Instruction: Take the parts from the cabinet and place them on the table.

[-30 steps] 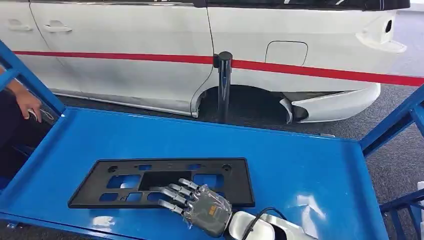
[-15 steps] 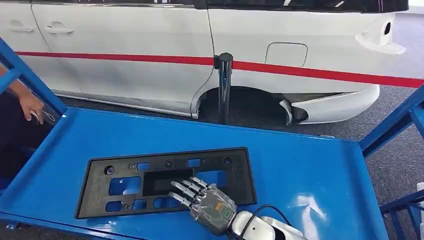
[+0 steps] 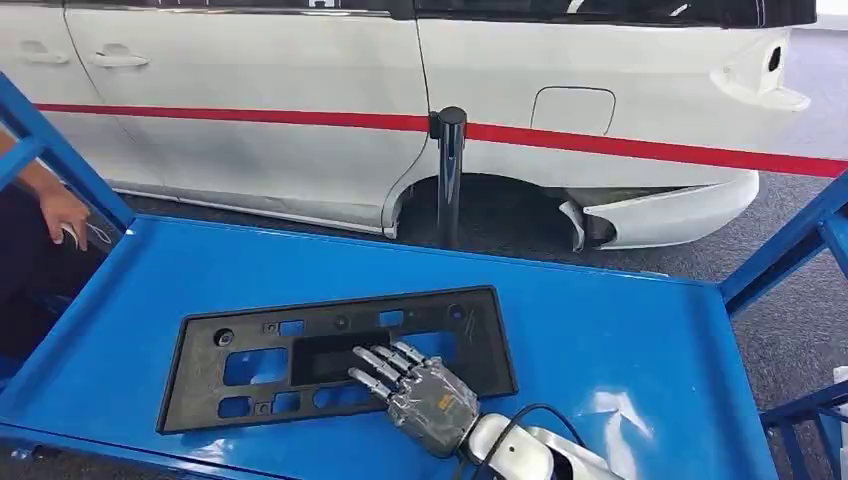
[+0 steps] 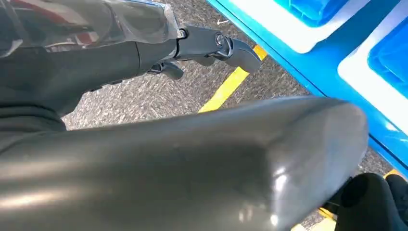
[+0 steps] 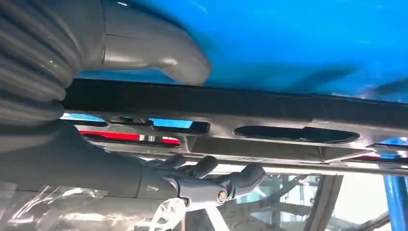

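Right hand (image 3: 432,397) rests with its fingers (image 3: 385,362) spread flat on the black licence plate bracket (image 3: 335,355), thumb under the near edge in the wrist view, so it seems clamped on the part. Compared with a second ago, the bracket has moved forward and turned a little over the blue table (image 3: 620,330), so the placing looks almost finished. It is a flat black plastic frame with several cut-outs, held tilted up off the table by the right hand. Left hand (image 4: 211,45) hangs with fingers curled, holding nothing.
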